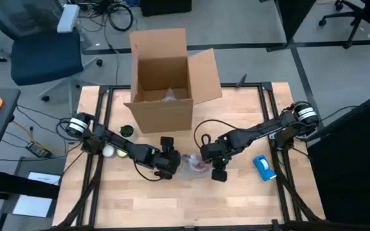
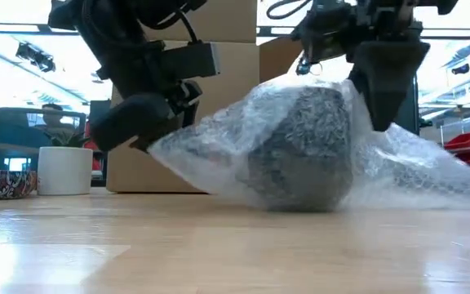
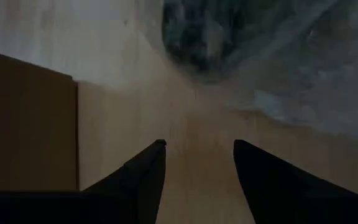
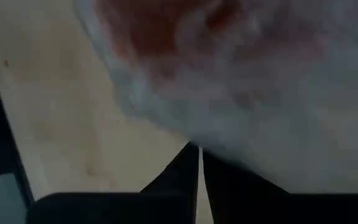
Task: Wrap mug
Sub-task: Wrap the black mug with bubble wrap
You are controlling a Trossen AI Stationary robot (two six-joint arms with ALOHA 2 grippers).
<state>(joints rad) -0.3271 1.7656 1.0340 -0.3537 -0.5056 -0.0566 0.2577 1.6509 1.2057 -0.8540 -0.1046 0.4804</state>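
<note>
The mug (image 1: 198,164) lies near the table's middle inside clear bubble wrap (image 2: 243,139). It shows red through the wrap in the right wrist view (image 4: 166,28) and as a dark round mass in the low view (image 2: 300,151), resting on the wooden table (image 1: 172,205). My left gripper (image 3: 199,148) stands open just left of the bundle, with bare table between its fingers and the wrap (image 3: 278,68) ahead of them. My right gripper (image 4: 199,163) is shut at the bundle's right side. My right gripper is shut on the bubble wrap's edge (image 4: 211,144) at the bundle's right side, coming from above and slanting down. The wrap rises to a peak (image 2: 351,86) beside the fingers (image 2: 382,77). I cannot tell whether they hold one layer or several. The bundle's underside stays on the table.
An open cardboard box (image 1: 164,80) stands at the table's far side. A blue object (image 1: 264,166) lies right of the right gripper. A white cup (image 2: 64,170) and a patterned dish (image 2: 2,184) sit at the left. A person (image 2: 53,114) is beyond the table.
</note>
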